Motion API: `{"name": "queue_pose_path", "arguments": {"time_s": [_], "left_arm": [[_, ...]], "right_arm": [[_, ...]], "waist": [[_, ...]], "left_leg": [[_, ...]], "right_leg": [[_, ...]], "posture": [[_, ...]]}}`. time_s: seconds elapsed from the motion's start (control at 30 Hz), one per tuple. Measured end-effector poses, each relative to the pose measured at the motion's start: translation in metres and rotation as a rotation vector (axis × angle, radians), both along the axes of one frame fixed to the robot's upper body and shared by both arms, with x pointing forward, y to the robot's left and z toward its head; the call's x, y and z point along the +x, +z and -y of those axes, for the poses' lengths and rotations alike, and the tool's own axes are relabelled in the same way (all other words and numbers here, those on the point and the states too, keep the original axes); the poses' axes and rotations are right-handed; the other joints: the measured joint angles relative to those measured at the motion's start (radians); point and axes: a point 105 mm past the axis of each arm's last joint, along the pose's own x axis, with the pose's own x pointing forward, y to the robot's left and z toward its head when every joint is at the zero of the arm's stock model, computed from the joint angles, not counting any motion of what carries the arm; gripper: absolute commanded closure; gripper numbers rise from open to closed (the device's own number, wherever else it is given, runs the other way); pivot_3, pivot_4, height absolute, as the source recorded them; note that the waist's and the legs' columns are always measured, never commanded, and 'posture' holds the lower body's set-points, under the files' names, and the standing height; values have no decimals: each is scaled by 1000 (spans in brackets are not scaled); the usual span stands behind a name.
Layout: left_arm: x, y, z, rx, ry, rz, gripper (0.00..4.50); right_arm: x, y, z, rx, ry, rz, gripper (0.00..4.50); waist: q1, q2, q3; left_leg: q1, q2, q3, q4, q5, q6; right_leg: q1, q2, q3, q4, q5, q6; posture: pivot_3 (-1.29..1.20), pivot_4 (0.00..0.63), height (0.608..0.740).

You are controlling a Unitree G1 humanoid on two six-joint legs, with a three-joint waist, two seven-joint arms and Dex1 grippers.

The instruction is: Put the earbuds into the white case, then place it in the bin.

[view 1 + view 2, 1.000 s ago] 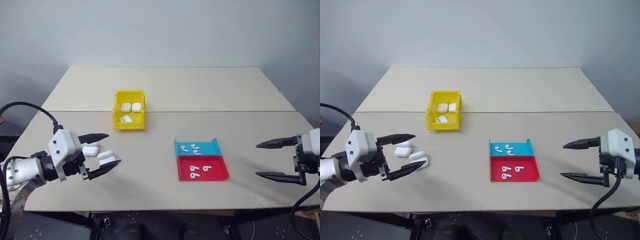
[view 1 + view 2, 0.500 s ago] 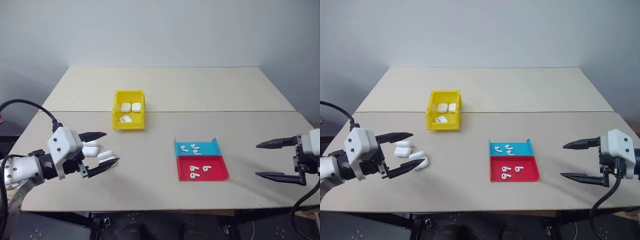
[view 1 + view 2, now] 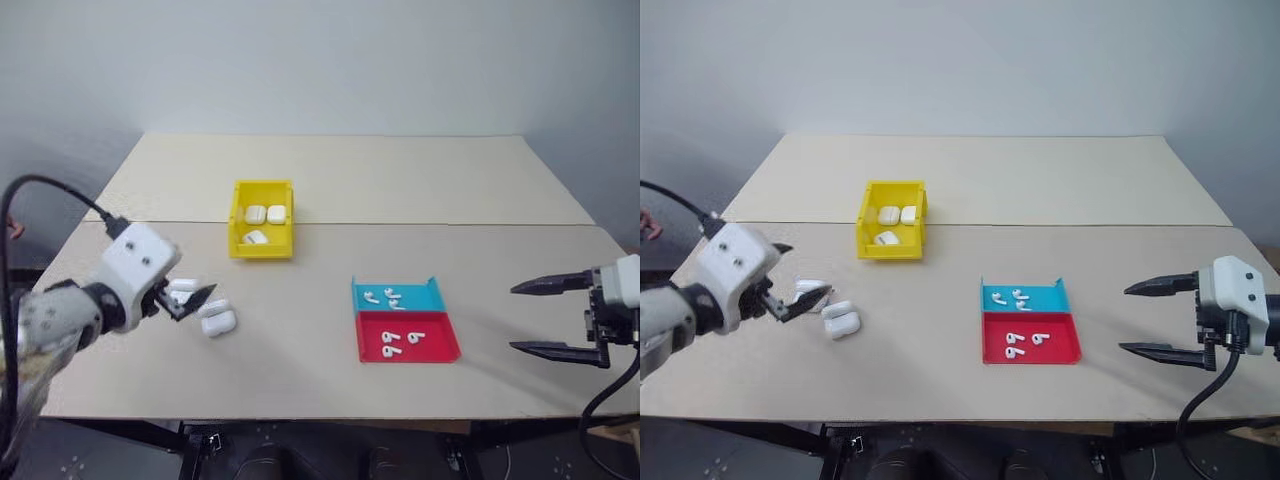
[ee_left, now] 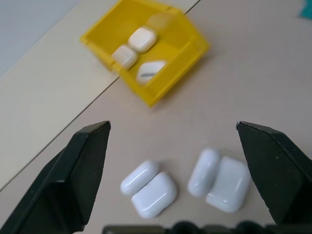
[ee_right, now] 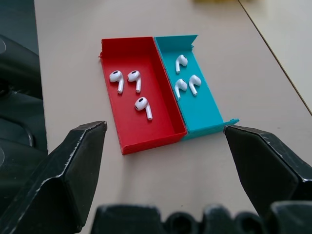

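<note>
Two open white cases [image 4: 148, 187] [image 4: 218, 178] lie side by side on the near left of the desk [image 3: 330, 170], and the left gripper [image 4: 170, 161] hangs just above them with its fingers spread wide and nothing held. With the two so close together, both could be swept or knocked by one finger if the gripper is lowered off-centre, and a lid standing open could be snapped shut or the case tipped over. Glossy rounded plastic of this kind is judged likely to slip out of a pinch.

The earbuds [image 5: 131, 87] lie loose in a red tray [image 5: 161, 136] and a blue tray [image 5: 210, 115] on the near right, in front of the right gripper [image 5: 165, 146], whose fingers also stand wide apart and empty. Being tiny, an earbud could be flicked out of its shallow tray or missed altogether.

The yellow bin [image 3: 238, 215], farther back and left of centre, already holds three cases; a careless drop could bounce off its rim.

Compared with a second ago, the left gripper has been swung round and tilted downward over the cases, while the right gripper has been kept where it was. The cases, trays and bin are unmoved.
</note>
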Motion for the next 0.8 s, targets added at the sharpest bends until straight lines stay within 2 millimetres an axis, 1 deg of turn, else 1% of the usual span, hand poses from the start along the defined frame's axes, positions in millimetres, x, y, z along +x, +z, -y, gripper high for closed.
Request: {"name": "queue_pose_path", "arguments": {"time_s": [0.1,0.2,0.27,0.3,0.37,0.5,0.63,0.8], "left_arm": [[14,-6,-23,-17,207,-129,0],[25,-15,-39,-53,344,-220,0],[31,-19,-44,-81,395,-244,0],[38,-19,-47,-113,426,-259,0],[44,-21,-51,-121,463,-279,0],[49,-30,-52,-117,482,-352,0],[56,-34,-57,-176,518,-403,0],[58,-39,-49,-175,497,-449,0]], "right_arm": [[0,-1,-1,1,-5,-4,53],[2,0,-2,6,-16,0,53],[3,0,-2,8,-23,2,53],[3,0,-3,11,-25,3,53],[2,-2,-5,7,-20,2,53],[-2,-11,-6,15,-34,-24,53],[-3,-14,-7,16,-49,-35,53],[-6,-18,-8,20,-60,-40,53]], "waist": [[-6,0,0],[-11,-1,1],[-9,-1,1],[-6,-2,1],[-5,-2,1],[-5,-3,2],[-5,-3,2],[-6,-3,2]], "left_leg": [[-1,0,0,0,0,0],[-2,0,1,0,0,0],[-1,0,1,0,0,0],[-1,0,1,0,0,-1],[-1,0,1,0,0,-1],[-2,-1,1,0,0,-1],[-2,0,1,0,0,-1],[-2,0,1,0,0,-1]], "right_leg": [[-1,0,1,0,0,1],[-3,0,1,0,0,0],[-2,0,1,1,0,0],[-2,0,0,1,0,0],[-2,0,0,1,0,0],[-2,0,1,0,0,0],[-2,0,1,1,0,0],[-2,0,1,1,0,0]], "posture": [[0,150,740],[0,150,740],[0,150,740],[0,150,740],[0,150,740],[0,150,740],[0,150,740],[0,150,740]]}}
